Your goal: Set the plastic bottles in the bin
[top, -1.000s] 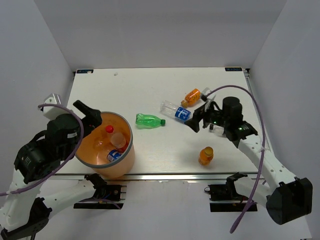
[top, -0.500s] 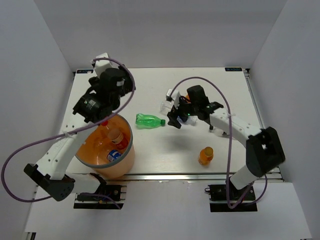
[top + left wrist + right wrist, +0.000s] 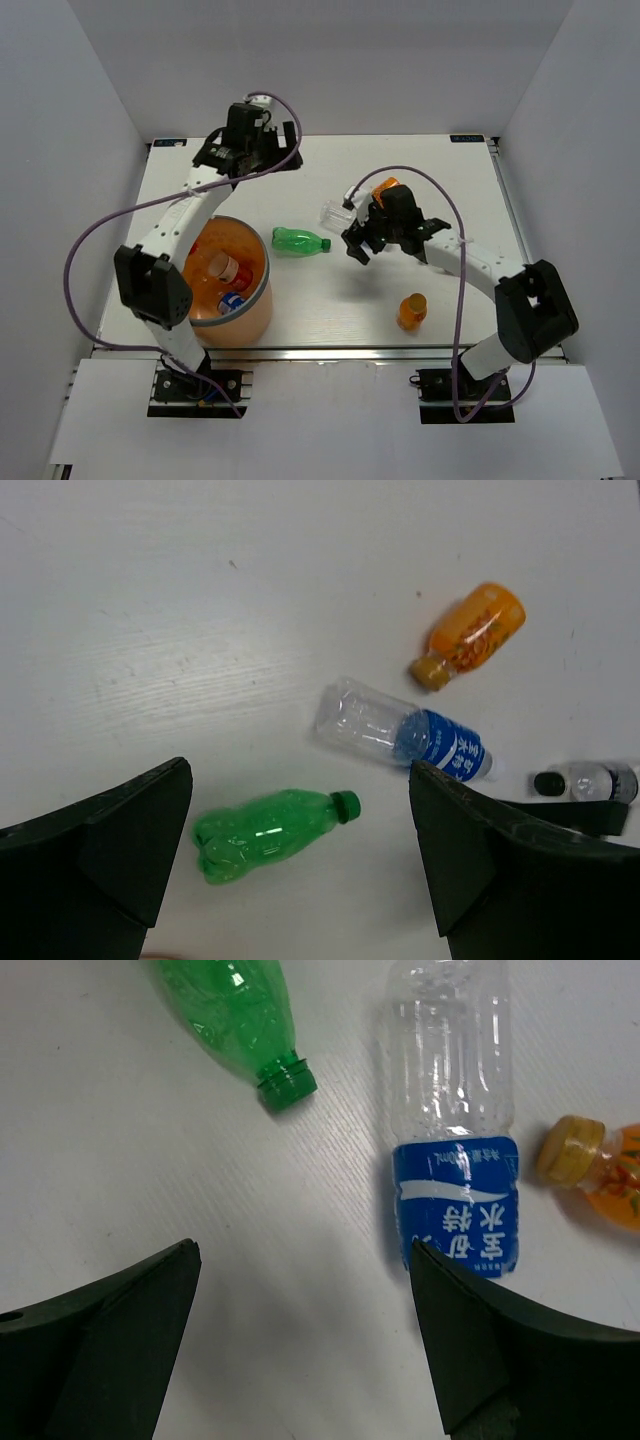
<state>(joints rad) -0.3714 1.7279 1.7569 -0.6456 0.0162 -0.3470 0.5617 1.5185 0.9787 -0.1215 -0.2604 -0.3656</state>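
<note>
My right end effector (image 3: 300,1260) is spread wide and empty, hovering over the clear blue-label bottle (image 3: 455,1130), which lies flat on the worktop (image 3: 150,1160) beside the green bottle (image 3: 235,1010). Its long axis runs up the wrist view, with the base far and the label end near. It looks empty, so probably light, thin-walled and prone to rolling; I'd pinch gently across the label band.

**Glossy plastic on a matt tabletop**

The green bottle (image 3: 235,1010) is translucent, shiny plastic. The blue-labelled bottle (image 3: 455,1090) is clear, ribbed plastic with a glossy film label. The table (image 3: 150,610) is white, matt, faintly grained. The bin (image 3: 248,318) looks smooth orange plastic.
</note>
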